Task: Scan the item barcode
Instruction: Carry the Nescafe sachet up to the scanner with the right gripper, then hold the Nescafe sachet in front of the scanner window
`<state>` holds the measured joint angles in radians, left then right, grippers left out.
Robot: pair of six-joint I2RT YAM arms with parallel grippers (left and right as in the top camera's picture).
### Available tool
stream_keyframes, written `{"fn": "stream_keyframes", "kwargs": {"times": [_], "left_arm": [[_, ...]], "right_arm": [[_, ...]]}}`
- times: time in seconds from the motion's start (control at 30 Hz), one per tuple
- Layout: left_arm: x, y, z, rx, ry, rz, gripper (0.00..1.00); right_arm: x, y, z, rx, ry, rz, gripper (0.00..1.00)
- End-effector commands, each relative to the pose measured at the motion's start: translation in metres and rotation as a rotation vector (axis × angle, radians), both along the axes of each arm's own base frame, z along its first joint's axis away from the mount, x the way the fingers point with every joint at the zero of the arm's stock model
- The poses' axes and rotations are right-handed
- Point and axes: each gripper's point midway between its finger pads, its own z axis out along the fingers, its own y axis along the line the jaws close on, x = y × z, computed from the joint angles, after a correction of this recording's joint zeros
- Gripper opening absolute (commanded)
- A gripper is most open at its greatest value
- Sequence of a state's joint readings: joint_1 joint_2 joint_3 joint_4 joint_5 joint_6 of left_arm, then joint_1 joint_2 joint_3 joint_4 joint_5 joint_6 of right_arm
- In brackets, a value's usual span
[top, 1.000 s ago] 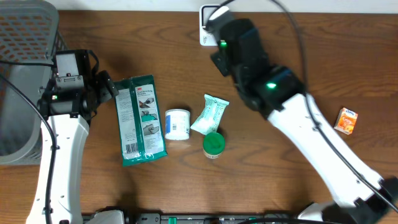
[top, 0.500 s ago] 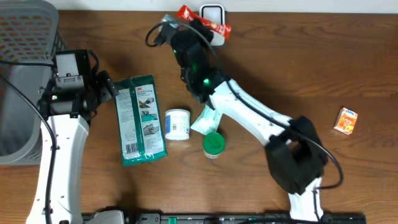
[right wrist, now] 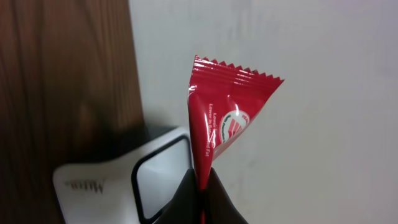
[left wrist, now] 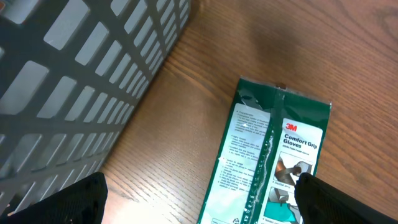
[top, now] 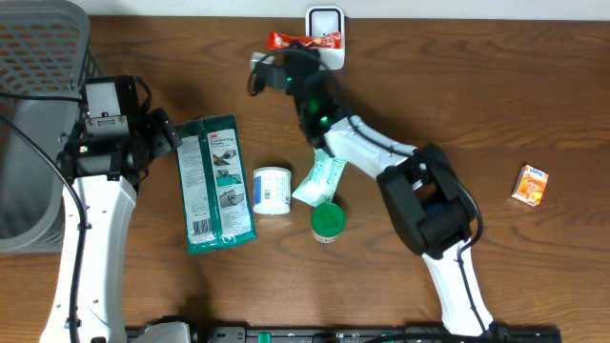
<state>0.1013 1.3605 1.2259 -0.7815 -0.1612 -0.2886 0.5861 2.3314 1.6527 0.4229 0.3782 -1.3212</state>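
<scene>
Red packet [right wrist: 227,118] with a zigzag top edge is pinched between the pressed-together fingers of the right tool [right wrist: 200,186], just over the white scanner [right wrist: 118,180] at the desk's [top: 534,95] far edge. The left tool [left wrist: 199,202] hangs spread wide above a green glove pack [left wrist: 273,155], beside the grey basket [left wrist: 68,81].

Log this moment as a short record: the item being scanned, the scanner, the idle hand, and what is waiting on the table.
item at scan: red packet, pinched at its lower corner by the shut right hand
scanner: white scanner at the far edge of the table, just beside the packet
idle side: left hand open and empty, over the green glove pack, next to the basket
waiting: white tub, pale green sachet, green-lidded jar, orange box
</scene>
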Motion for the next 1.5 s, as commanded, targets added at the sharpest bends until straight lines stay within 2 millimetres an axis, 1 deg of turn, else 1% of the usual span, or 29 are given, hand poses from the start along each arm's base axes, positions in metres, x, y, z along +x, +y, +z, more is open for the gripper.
{"fn": "stream_keyframes", "kwargs": {"times": [0.0,0.13,0.27,0.37,0.47,0.6,0.73,0.83,0.97,1.0,1.07,1.1,1.27,1.47], "left_arm": [[0.002,0.004,0.009,0.011,-0.021,0.012,0.96],[0.002,0.004,0.009,0.011,-0.022,0.012,0.96],[0.002,0.004,0.009,0.011,-0.022,0.012,0.96],[0.003,0.004,0.009,0.011,-0.022,0.012,0.96],[0.002,0.004,0.009,0.011,-0.021,0.012,0.96],[0.002,0.004,0.009,0.011,-0.021,0.012,0.96],[0.003,0.004,0.009,0.011,-0.022,0.012,0.96],[0.002,0.004,0.009,0.011,-0.022,0.012,0.96],[0.002,0.004,0.009,0.011,-0.021,0.012,0.96],[0.002,0.004,0.009,0.011,-0.022,0.012,0.96],[0.002,0.004,0.009,0.011,-0.022,0.012,0.96],[0.002,0.004,0.009,0.011,-0.021,0.012,0.96],[0.002,0.004,0.009,0.011,-0.021,0.012,0.96],[0.002,0.004,0.009,0.011,-0.021,0.012,0.96]], "right_arm": [[0.006,0.004,-0.009,0.003,0.015,0.101,0.01],[0.004,0.013,-0.011,0.024,0.028,0.188,0.01],[0.007,0.009,-0.012,0.049,0.039,0.199,0.01],[0.009,0.007,-0.014,0.098,0.061,0.231,0.01],[0.013,0.0,-0.014,0.11,0.064,0.248,0.01],[0.022,-0.016,-0.011,0.126,0.058,0.239,0.01],[0.023,-0.019,-0.014,0.139,0.068,0.24,0.01],[0.023,-0.018,-0.023,0.132,0.08,0.241,0.01],[0.025,-0.016,-0.051,0.102,0.11,0.242,0.01],[0.025,-0.015,-0.061,0.079,0.114,0.246,0.01],[0.026,-0.009,-0.069,0.068,0.102,0.241,0.01],[0.027,-0.007,-0.071,0.07,0.088,0.236,0.01],[0.028,0.008,-0.065,0.086,0.038,0.248,0.01],[0.032,0.017,-0.045,0.101,0.001,0.264,0.01]]}}
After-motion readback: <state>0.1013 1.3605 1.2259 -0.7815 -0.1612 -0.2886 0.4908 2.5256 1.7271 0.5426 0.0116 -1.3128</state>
